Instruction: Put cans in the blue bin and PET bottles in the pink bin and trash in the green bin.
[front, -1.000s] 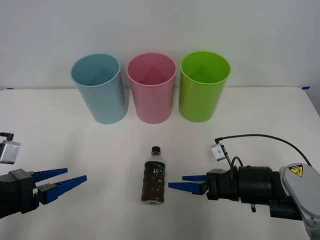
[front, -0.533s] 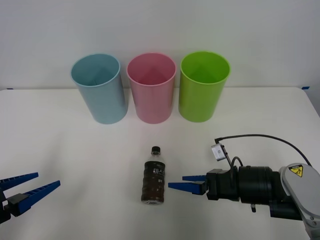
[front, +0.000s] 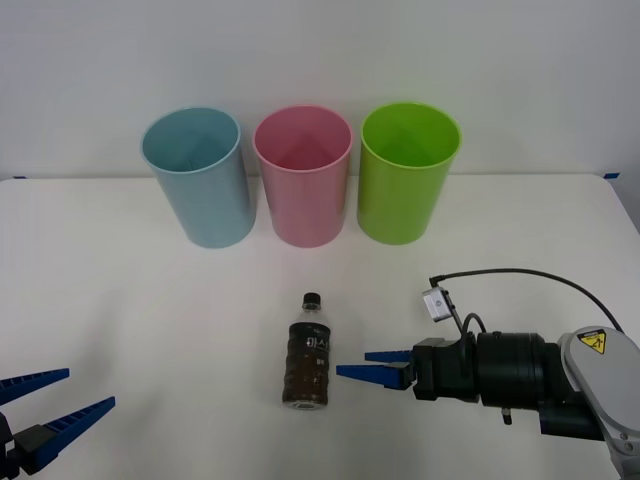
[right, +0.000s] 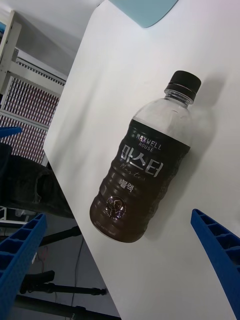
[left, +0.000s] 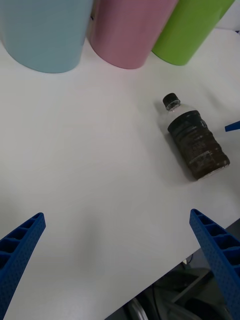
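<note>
- PET bottle (front: 310, 352): one unit, at lower centre of the front view, on the white table (front: 150, 300). It lies on its side, cap toward the bins. Long axis runs near-vertical in the front view, cap end slightly right of the base.
- Contents: dark brown liquid, black cap, dark label with white lettering.
- Bins: three units, one of each colour, in a row across the upper centre of the front view. Order from frame left: blue bin (front: 198, 180), pink bin (front: 304, 178), green bin (front: 405, 175). All stand upright, mouths open; neighbouring bins nearly touch.
- Right gripper (front: 372, 366): lower right of the front view, forearm roughly horizontal, fingers pointing toward frame left at the bottle's lower half. Fingertips lie just beside the bottle, not touching it. Jaws are spread apart and hold nothing.
- Left gripper (front: 48, 400): lower left corner of the front view, well apart from the bottle, fingers pointing toward frame right. Jaws are spread wide and hold nothing.
</note>
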